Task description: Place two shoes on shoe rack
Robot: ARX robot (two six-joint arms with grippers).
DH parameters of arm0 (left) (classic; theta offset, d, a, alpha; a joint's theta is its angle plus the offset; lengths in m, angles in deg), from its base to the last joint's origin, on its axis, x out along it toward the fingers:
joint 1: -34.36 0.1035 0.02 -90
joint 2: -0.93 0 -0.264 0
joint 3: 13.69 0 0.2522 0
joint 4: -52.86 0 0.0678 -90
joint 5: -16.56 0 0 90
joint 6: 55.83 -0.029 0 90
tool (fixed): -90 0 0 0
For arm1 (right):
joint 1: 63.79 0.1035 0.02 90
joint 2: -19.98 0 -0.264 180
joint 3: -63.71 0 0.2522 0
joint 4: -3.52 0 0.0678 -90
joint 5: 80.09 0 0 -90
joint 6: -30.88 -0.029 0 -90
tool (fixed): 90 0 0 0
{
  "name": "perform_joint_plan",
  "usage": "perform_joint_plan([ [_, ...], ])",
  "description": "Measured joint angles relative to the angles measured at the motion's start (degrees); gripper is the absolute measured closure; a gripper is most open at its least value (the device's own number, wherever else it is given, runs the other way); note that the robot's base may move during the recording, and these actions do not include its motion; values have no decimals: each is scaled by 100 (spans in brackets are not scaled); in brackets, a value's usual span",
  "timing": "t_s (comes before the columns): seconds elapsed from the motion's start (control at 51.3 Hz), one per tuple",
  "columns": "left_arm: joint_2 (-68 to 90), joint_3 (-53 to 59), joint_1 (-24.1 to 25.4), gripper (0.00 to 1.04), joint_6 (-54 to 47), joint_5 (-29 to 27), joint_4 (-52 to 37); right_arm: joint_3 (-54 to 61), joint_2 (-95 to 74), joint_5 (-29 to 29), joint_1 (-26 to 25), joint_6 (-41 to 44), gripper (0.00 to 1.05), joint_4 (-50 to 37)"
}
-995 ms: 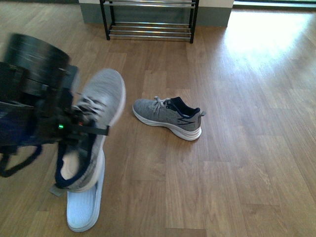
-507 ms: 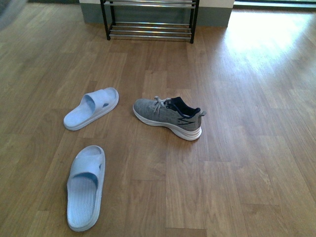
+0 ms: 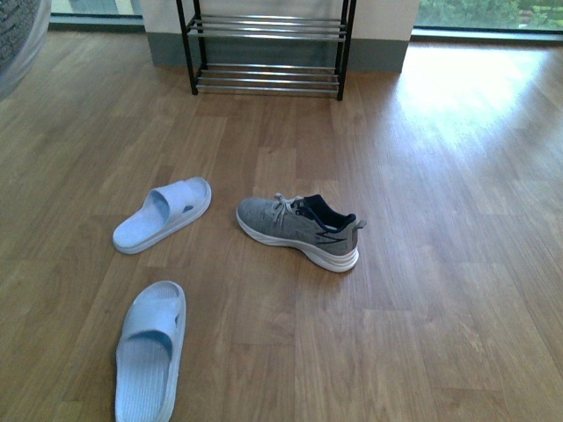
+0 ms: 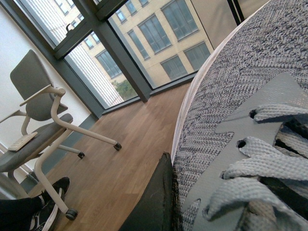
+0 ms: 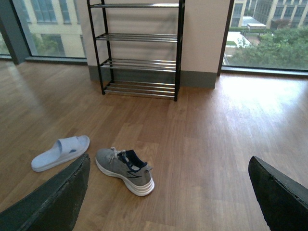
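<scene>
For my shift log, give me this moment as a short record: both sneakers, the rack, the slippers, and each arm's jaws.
lifted sneaker: off the floor, in the left gripper, jaws shut on it
floor sneaker: upright on the wood floor, nothing touching it
shoe rack: against the far wall, no shoes on it
far slipper: pale blue, left of floor sneaker
near slipper: pale blue, closest to the robot
right gripper: jaws open, holding nothing
</scene>
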Motion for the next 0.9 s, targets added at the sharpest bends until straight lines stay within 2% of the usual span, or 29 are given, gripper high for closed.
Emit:
perform_joint_plan([
  [0.897,-22,83,-33,102,-192,20,0,0,4,0,2,0,9,0],
])
